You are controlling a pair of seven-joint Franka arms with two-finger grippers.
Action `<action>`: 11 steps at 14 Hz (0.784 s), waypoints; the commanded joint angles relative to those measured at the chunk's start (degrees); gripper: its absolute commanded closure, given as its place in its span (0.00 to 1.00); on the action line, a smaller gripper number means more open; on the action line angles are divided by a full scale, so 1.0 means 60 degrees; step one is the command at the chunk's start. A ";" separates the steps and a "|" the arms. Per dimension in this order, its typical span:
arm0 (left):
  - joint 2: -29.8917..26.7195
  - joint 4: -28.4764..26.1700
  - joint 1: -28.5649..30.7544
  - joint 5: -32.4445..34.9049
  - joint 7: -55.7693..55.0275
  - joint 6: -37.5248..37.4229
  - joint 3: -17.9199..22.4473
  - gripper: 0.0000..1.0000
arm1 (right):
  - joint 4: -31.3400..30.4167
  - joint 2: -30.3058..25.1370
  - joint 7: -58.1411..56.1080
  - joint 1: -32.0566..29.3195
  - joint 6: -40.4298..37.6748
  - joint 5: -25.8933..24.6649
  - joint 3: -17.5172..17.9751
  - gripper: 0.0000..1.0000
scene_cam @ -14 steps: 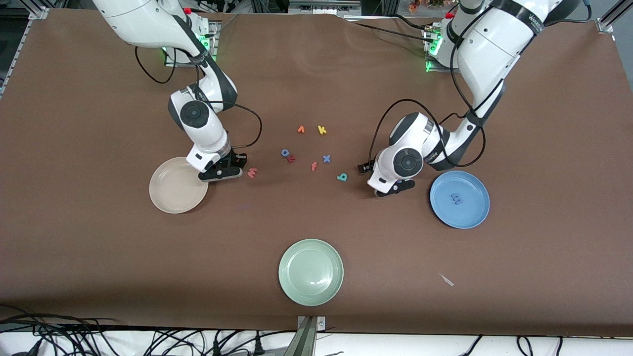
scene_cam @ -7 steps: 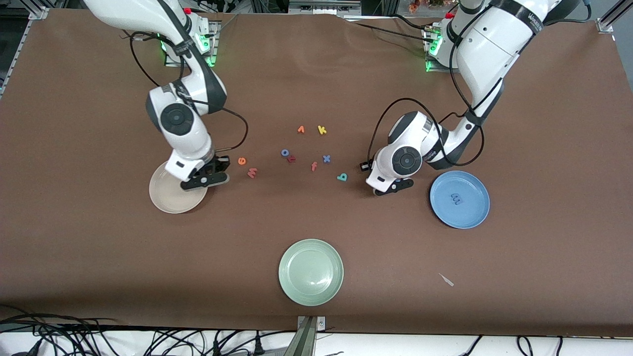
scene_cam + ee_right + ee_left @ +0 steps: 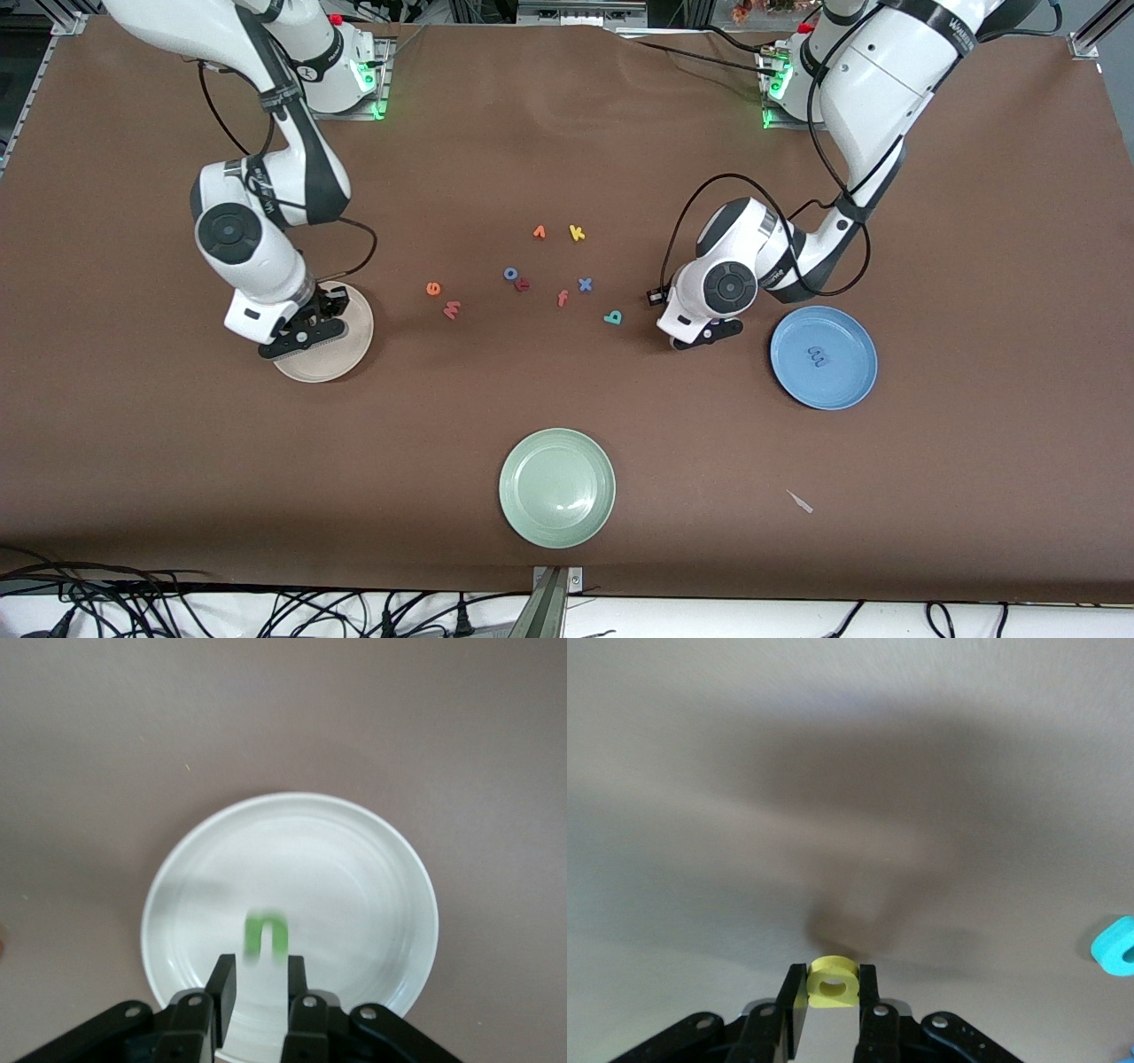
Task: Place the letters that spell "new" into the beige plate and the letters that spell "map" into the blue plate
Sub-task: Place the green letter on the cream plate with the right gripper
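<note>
My right gripper hangs over the beige plate. In the right wrist view its jaws stand slightly apart and empty. The green n shows blurred just past them, over the plate. My left gripper is low at the table beside the blue plate, shut on the yellow a. The periwinkle m lies in the blue plate. The teal p lies close to the left gripper. The orange e and pinkish-red w lie between the beige plate and the table's middle.
In the middle of the table lie an orange v-like letter, a yellow k, a blue o, a red letter, a reddish f and a blue x. A pale green plate sits nearest the front camera.
The right arm swung from beside the w to over the beige plate, uncovering the e, and its jaws have parted from the n. The left gripper shut on the a.
</note>
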 commanded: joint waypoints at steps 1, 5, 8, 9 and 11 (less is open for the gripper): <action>-0.0367 0.1153 0.0307 0.0728 0.0967 -0.1975 0.0122 0.94 | -0.0543 -0.0049 -0.0948 0.0038 0.0465 0.1092 -0.0307 0.36; -0.0237 0.1992 0.1623 0.1375 0.3746 -0.3154 0.0137 0.93 | -0.0412 -0.0121 0.0158 0.0082 0.0260 0.1257 0.0246 0.29; 0.0100 0.2051 0.2518 0.1596 0.4983 -0.3023 0.0180 0.93 | -0.0412 -0.0121 0.1478 0.0111 0.0260 0.1257 0.1038 0.29; 0.0261 0.2240 0.2724 0.1509 0.5406 -0.2848 0.0151 0.93 | -0.0426 -0.0121 0.1903 0.0111 0.0260 0.1257 0.1287 0.28; 0.0598 0.2432 0.2726 0.1581 0.5878 -0.2453 0.0166 0.92 | -0.0499 -0.0121 0.2840 0.0184 0.0376 0.1199 0.1712 0.26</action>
